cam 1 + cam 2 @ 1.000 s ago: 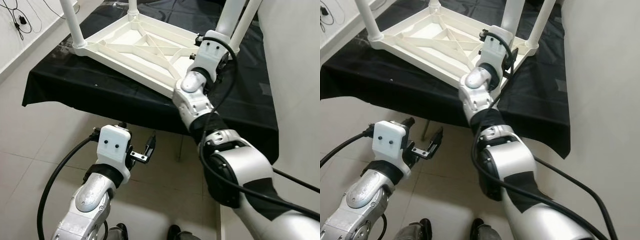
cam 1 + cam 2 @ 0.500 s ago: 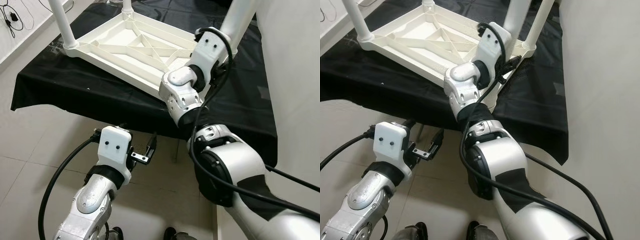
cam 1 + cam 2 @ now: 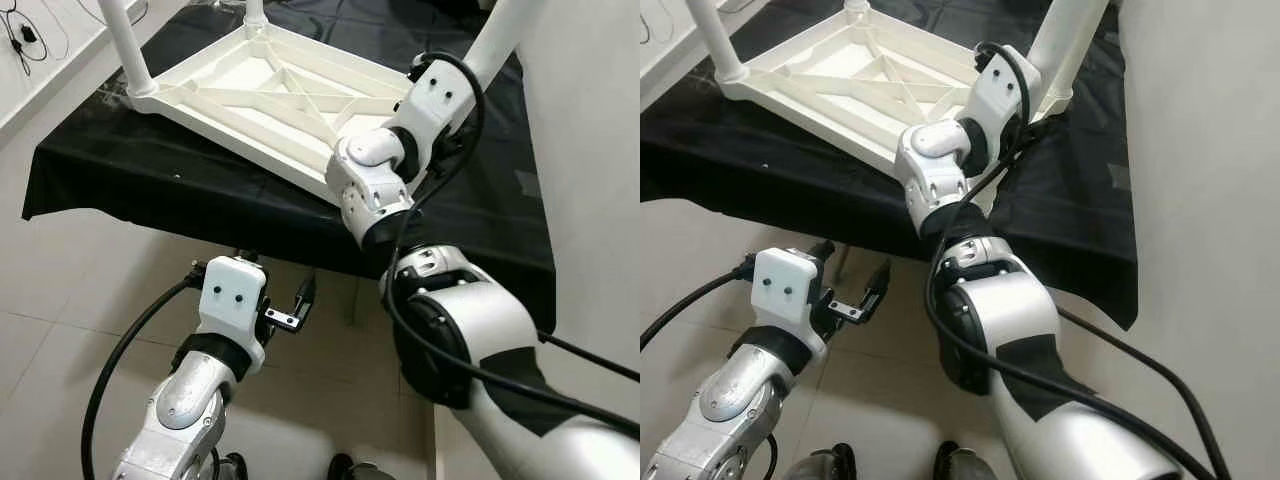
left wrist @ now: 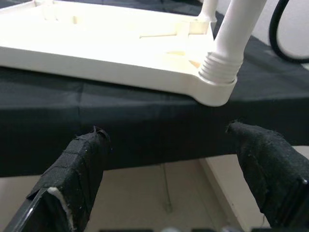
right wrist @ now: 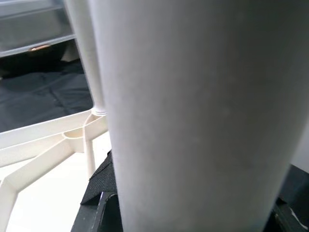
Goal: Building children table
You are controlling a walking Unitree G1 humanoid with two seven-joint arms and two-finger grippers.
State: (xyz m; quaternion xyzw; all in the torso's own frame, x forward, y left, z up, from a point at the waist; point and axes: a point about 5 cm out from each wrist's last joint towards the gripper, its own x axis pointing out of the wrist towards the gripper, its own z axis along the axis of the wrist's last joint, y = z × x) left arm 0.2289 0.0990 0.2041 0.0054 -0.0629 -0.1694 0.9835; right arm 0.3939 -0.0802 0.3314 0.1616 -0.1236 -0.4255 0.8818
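A white children's table (image 3: 270,95) lies upside down on a black-draped table (image 3: 150,190), its legs pointing up. My right arm reaches to the near-right corner, where my right gripper (image 5: 190,210) is shut on the white leg (image 3: 505,40). The right wrist view has that leg (image 5: 193,96) very close, with black fingers (image 5: 96,203) on either side. My left gripper (image 3: 292,308) hangs open below the cloth's front edge, holding nothing. In the left wrist view its fingers (image 4: 82,169) stand wide apart, facing a corner leg socket (image 4: 219,79).
Two more legs rise at the far left (image 3: 125,45) and at the back (image 3: 255,12). A white wall (image 3: 590,150) runs close on the right. Tiled floor (image 3: 60,330) lies under the left arm, and cables (image 3: 20,30) lie at the top left.
The camera view has shifted a little. My right wrist has twisted and moved slightly right and up along the leg. The left gripper has stayed open in nearly the same place.
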